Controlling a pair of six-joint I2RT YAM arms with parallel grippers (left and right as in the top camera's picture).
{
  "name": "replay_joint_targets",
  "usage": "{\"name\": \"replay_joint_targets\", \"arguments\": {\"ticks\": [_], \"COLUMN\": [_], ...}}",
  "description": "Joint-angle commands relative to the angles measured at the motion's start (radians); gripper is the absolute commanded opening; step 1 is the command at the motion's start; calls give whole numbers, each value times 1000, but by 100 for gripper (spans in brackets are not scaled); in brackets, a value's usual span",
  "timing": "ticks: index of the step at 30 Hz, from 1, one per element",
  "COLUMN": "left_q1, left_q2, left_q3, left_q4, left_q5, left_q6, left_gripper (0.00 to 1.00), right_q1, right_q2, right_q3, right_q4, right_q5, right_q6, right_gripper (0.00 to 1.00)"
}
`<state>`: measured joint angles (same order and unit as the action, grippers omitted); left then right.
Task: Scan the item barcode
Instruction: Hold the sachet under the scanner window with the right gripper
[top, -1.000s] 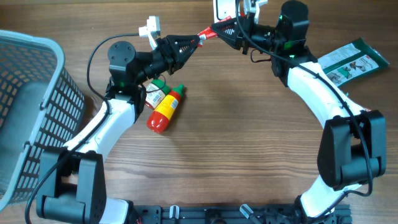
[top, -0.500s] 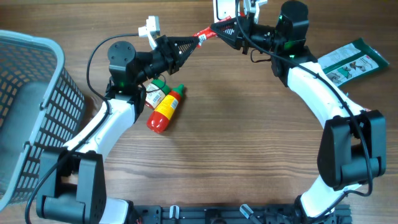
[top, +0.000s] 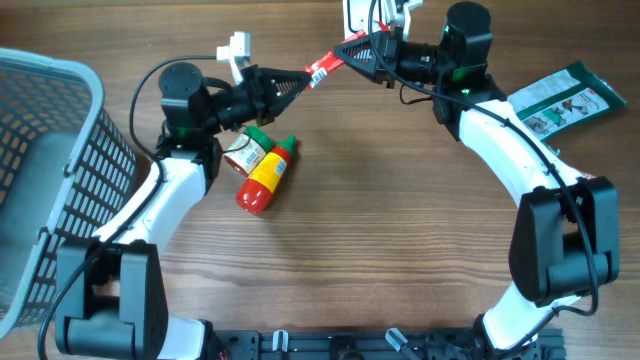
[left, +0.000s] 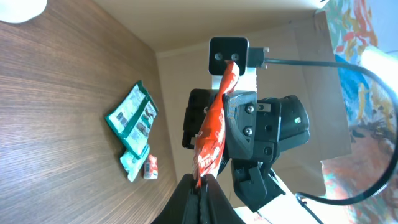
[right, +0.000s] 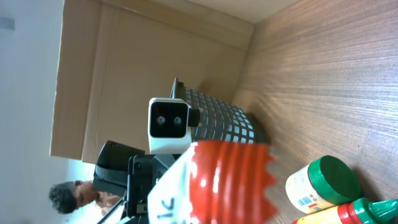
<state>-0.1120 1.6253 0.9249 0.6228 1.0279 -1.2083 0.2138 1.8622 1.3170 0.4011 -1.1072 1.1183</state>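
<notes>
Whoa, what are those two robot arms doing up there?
They are holding one small red packet between them, up above the table. The left gripper has its jaws shut on one end and the right gripper has its jaws shut on the other. A sauce bottle and a green-lidded jar lie on the table, a grey basket sits at the left, and a green packet lies at the right.
</notes>
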Motion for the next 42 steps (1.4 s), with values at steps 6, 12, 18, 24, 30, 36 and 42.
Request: {"name": "replay_joint_targets", "arguments": {"ticks": [6, 12, 18, 24, 30, 36, 42], "left_q1": [58, 57, -53, -125, -125, -125, -125], "left_q2": [-8, -114, -357, -616, -669, -660, -660], "left_q3": [5, 5, 5, 5, 5, 5, 5], "left_q4": [-3, -481, -1067, -1270, -1431, -1458, -1458], "left_q5": [99, 41, -515, -672, -807, -820, -820], "left_q6": [92, 671, 1162, 1235, 1234, 1230, 1231], "left_gripper": [4, 4, 4, 9, 35, 100, 100], "right_q1": [-23, -125, -159, -182, -211, -211, -202], "right_q2": [-13, -17, -17, -21, -21, -21, -21], "right_q3": [6, 6, 6, 6, 6, 6, 6], "right_q4": [26, 78, 122, 307, 572, 566, 441], "right_q5": [-13, -27, -68, -45, -46, -42, -13], "right_q6": [-45, 148, 85, 339, 695, 713, 425], "right_gripper": [4, 4, 4, 5, 5, 5, 5]}}
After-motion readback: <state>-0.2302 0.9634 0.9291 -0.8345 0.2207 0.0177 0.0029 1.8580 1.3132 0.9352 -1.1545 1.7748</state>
